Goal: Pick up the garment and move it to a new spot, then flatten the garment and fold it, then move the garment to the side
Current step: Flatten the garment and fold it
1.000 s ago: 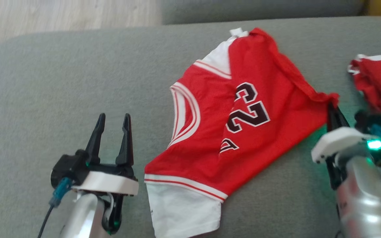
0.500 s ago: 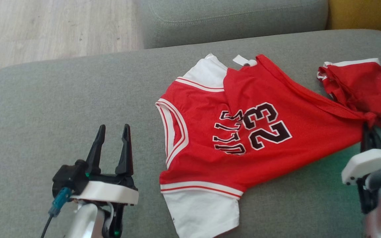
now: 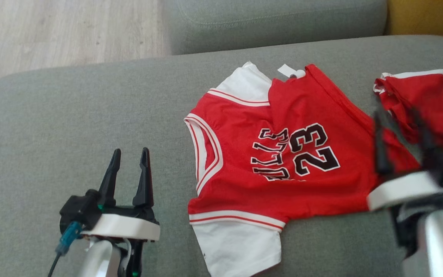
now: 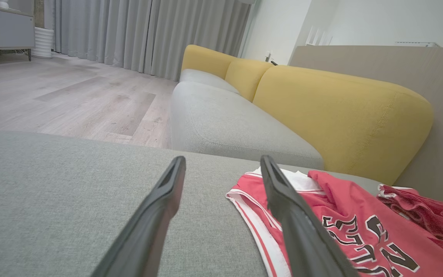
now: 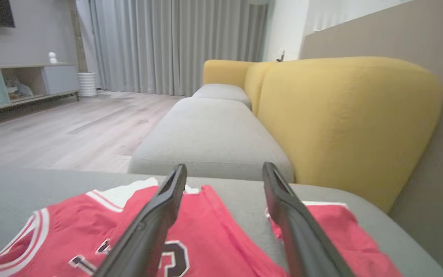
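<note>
1. Left claw (image 3: 130, 152): nearest, low at the left. Its fingers are spread with nothing between them. It sits over bare grey cushion (image 3: 71, 115) just left of the shirt and apart from it, likely waiting for a two-handed pull.
2. Right claw (image 3: 396, 115): blurred, at the shirt's right hem. The fingers are parted and empty, seen plainly in the right wrist view (image 5: 224, 166). Whether it touches the cloth cannot be told.
3. Shirt (image 3: 283, 154): red jersey numbered 23 with white sleeves, lying mid-cushion, neckline toward the left claw. One panel laps over the chest and hides part of the lettering, so it is judged not yet flat. Flattening is the step in hand.
4. Second red garment (image 3: 425, 100): bunched, just right of the shirt and near enough to snag.
5. Open room: wide bare cushion to the left. The cushion's far edge runs close behind the upper sleeve.
6. Beyond: another grey seat (image 3: 275, 19), wood floor (image 3: 52, 30), yellow backrest (image 4: 340, 111).
</note>
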